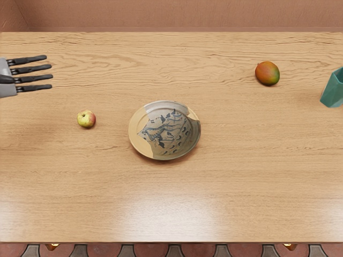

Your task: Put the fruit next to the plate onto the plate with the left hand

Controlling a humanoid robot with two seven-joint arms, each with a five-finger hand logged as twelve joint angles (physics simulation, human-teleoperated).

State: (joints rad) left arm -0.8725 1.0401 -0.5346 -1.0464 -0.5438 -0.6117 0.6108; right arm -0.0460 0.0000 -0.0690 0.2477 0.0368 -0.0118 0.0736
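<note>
Only the robot's left hand (pixel 10 79) shows, at about ten o'clock against the picture's edge. Its palm is a pale grey, blocky shell with a smooth matte surface, cut off by the frame and crossed by a darker patch near the finger roots. Four fingers (pixel 33 68) are in sight on the palm's three o'clock side, black or very dark grey, thin and rod-like, each made of short segments with slightly thicker joints and blunt rounded tips; finer detail is too small to tell.
</note>
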